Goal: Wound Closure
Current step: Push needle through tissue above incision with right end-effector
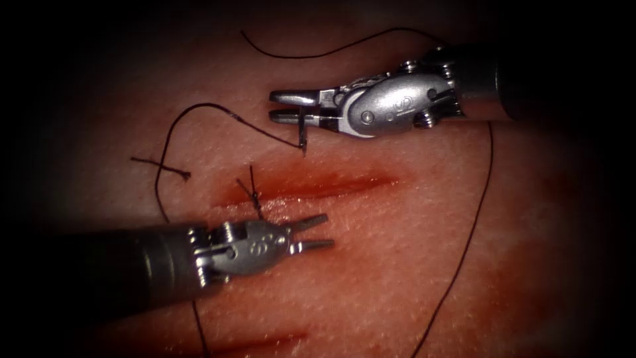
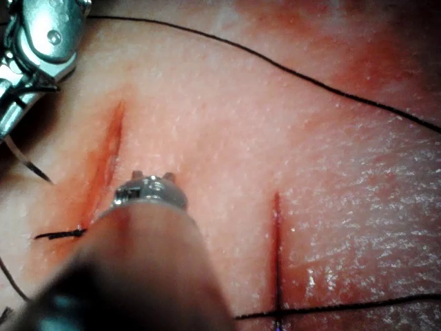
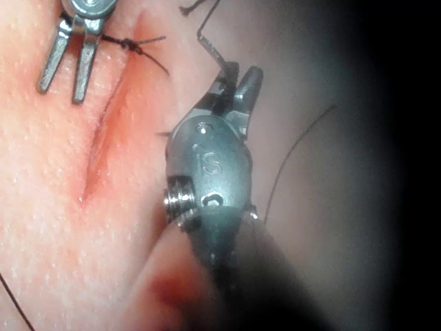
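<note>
Knotted stitch crossed the cut near its left end, right tool clamped the needle near one end above the cut, tip clear of tissue, left tool spread, empty, below the cut, thread trailed left, red fluid lined the cut.

Your right tool, at twelve o'clock from the cut, grips the needle, its tip pointing down above the tissue. Your left tool, at six o'clock, gapes empty beside the knot.

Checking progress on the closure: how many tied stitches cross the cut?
1. A single knotted stitch sits at the cut's left end, just above the left tool. Others may be hidden in shadow.
</note>
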`<state>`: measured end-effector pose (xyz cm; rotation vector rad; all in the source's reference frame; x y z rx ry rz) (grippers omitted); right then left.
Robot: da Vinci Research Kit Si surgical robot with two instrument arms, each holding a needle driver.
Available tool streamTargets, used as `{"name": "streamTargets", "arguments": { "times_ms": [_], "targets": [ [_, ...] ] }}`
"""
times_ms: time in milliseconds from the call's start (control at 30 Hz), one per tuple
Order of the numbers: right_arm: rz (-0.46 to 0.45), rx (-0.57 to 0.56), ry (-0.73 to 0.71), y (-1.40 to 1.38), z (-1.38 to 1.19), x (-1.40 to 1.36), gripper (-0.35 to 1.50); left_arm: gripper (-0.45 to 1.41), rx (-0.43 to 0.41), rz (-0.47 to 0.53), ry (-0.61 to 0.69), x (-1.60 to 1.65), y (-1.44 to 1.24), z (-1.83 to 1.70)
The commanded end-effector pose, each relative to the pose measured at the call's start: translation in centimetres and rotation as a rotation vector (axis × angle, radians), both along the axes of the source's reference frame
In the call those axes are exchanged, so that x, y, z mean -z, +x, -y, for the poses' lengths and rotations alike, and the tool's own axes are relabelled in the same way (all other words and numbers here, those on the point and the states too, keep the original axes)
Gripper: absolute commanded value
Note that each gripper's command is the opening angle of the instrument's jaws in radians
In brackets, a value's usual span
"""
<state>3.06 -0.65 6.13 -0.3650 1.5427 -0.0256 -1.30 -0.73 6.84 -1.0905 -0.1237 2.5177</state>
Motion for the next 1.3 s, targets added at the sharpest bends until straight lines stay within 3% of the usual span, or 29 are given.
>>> {"name": "streamTargets", "arguments": {
  "times_ms": [33, 367, 567, 867, 1300],
  "targets": [
    [-0.004, 0.004, -0.019, 0.08, -0.03, -0.01, -0.35, 0.04, -0.001, 0.003, 0.000, -0.04, -0.05, -0.01],
    [-0.004, 0.021, -0.177, 0.05, 0.29, -0.02, -0.35, 0.04, 0.003, 0.015, 0.004, 0.04, 0.08, -0.01],
    [-0.014, 0.029, -0.244, 0.06, 0.72, -0.14, -0.35, 0.02, 0.012, 0.024, 0.016, 0.10, 0.20, 0.01],
    [0.046, 0.027, -0.322, -0.07, 1.32, -0.39, -0.35, 0.01, 0.022, 0.033, 0.016, 0.13, 0.33, 0.01],
    [0.073, 0.023, -0.327, -0.17, 1.33, -0.52, -0.35, -0.03, 0.022, 0.032, 0.017, 0.12, 0.36, 0.01]
  ]
}}
